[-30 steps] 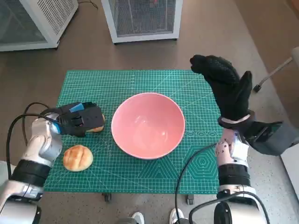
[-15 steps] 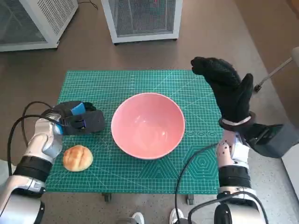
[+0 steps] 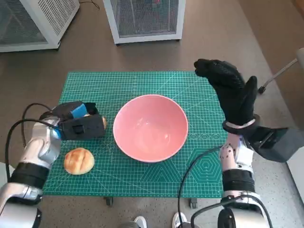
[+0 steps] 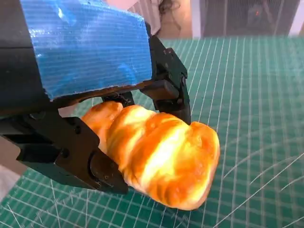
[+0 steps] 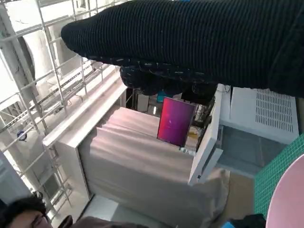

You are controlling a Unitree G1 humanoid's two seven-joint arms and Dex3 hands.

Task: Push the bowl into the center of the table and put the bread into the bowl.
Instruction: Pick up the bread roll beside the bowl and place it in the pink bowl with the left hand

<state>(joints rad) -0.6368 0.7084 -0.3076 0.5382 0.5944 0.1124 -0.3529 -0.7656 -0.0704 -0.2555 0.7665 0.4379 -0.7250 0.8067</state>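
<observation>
The pink bowl [image 3: 150, 127] sits near the middle of the green cutting mat [image 3: 142, 83]. My left hand [image 3: 80, 124] is just left of the bowl and grips a golden, ridged bread roll [image 4: 161, 159]; in the head view only a sliver of that roll [image 3: 104, 123] shows past the fingers [image 4: 171, 92]. A second, round bread bun [image 3: 79, 160] lies on the mat in front of my left hand. My right hand [image 3: 230, 90] is raised above the mat's right edge, fingers spread, holding nothing. The bowl's rim [image 5: 289, 199] shows in a corner of the right wrist view.
Two white wire-mesh units [image 3: 145, 19] stand on the floor beyond the mat. A chair leg with a caster [image 3: 270, 80] is at the right. A person's head [image 5: 21, 213] shows in the right wrist view. Feet [image 3: 140, 222] show at the table's near edge.
My left hand has closed round the roll and shifted slightly toward the mat's near edge, now covering most of it. The right hand and the bowl have stayed put.
</observation>
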